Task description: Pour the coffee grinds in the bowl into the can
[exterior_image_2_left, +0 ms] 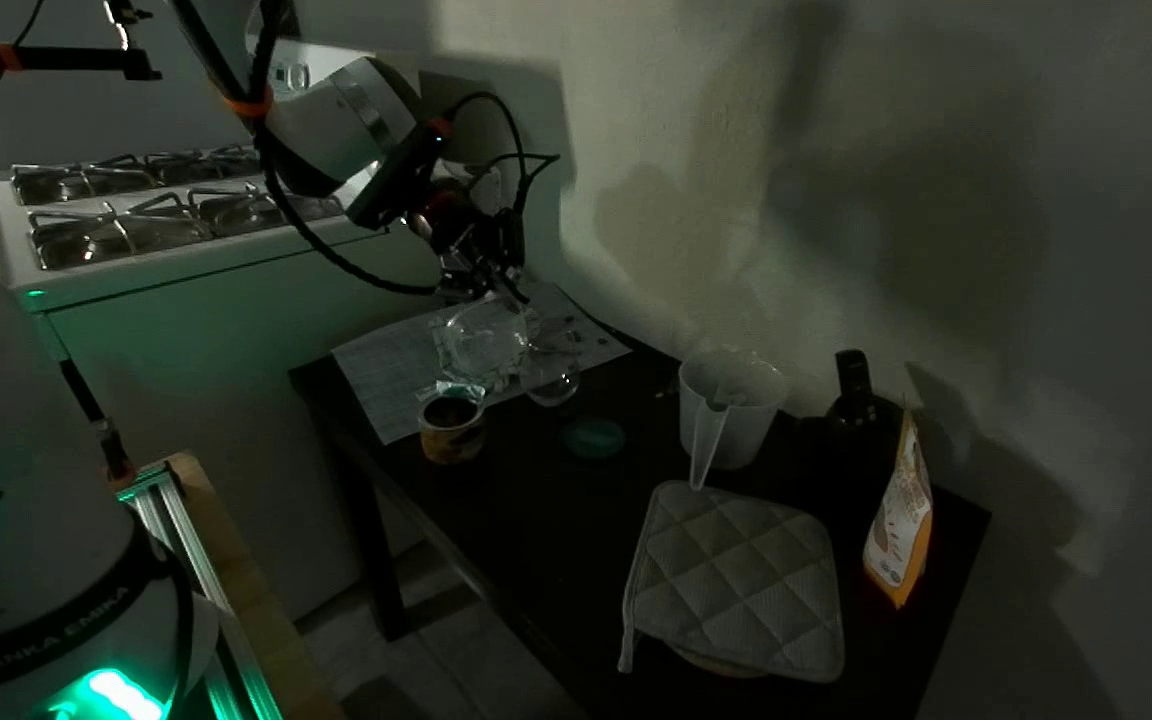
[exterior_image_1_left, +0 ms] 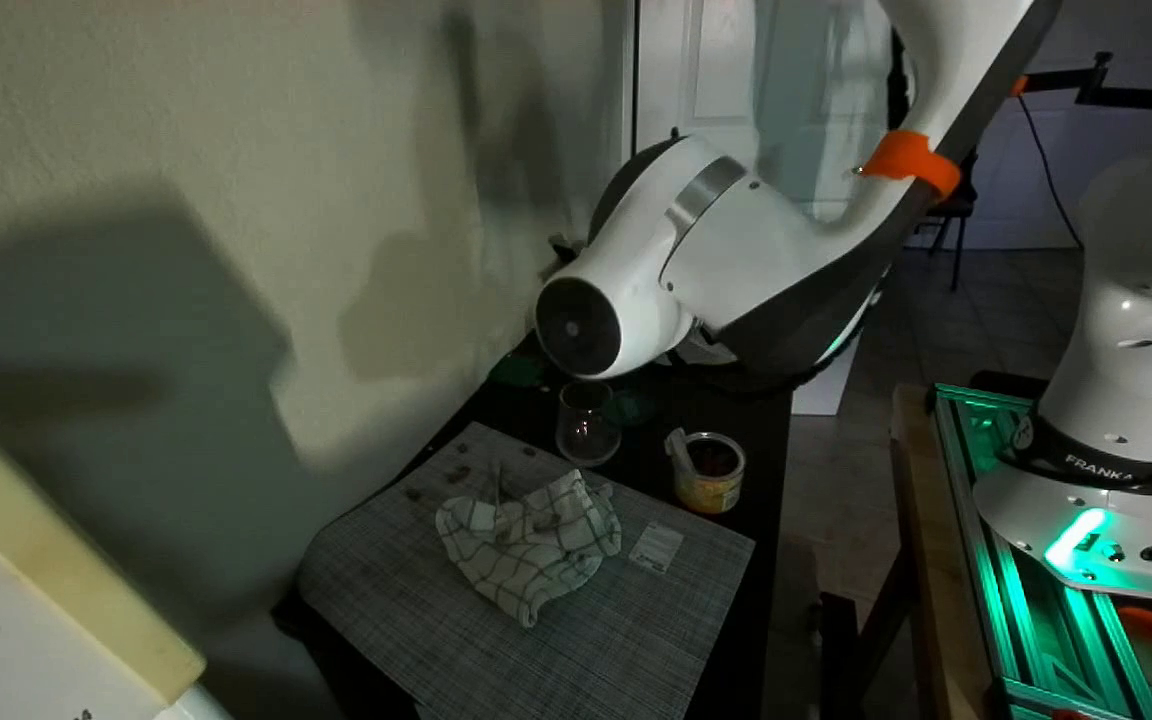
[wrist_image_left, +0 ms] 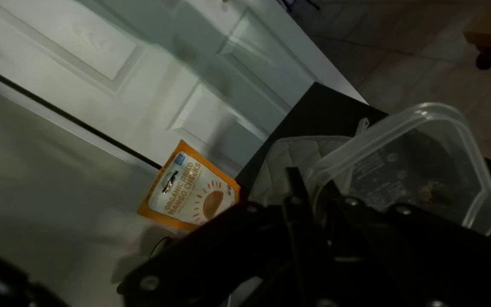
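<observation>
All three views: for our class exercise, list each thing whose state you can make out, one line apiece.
Clear container: held by its rim, contents unclear
End effector: closed on that rim
Can: upright, open
Glass: upright
Cloth: crumpled on the placemat
Pitcher: upright, open-topped
Pot holder: lying unfolded
Mango bag: standing
Base light: glowing green

Both ext. views overlook tbl (exterior_image_2_left: 536, 515) from opp. ends.
</observation>
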`<state>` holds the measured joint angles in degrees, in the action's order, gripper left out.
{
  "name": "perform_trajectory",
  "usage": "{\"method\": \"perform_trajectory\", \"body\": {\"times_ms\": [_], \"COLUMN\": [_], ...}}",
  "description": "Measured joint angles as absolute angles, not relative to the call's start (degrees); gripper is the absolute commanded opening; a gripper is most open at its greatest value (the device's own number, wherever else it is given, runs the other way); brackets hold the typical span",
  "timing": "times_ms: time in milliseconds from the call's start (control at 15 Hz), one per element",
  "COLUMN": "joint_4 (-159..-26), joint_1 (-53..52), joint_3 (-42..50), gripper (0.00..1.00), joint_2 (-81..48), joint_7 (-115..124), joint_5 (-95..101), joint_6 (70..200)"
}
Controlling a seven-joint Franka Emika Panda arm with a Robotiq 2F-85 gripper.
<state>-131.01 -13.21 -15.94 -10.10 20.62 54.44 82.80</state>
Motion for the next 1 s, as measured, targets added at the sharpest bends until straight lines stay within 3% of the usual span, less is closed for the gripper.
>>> {"method": "perform_trajectory", "body": {"times_ms": [533,1000], "joint_4": [-149.1,-158.1], "joint_1": [-6.8,2.9], "joint_3": [-6.9,3.6], "gripper": [0.03,0.03], "joint_2": [10.6,19.7], "joint_7": [24.3,26.1], "joint_5": [52.5,59.7], "joint_6": [108.9,136.7]}}
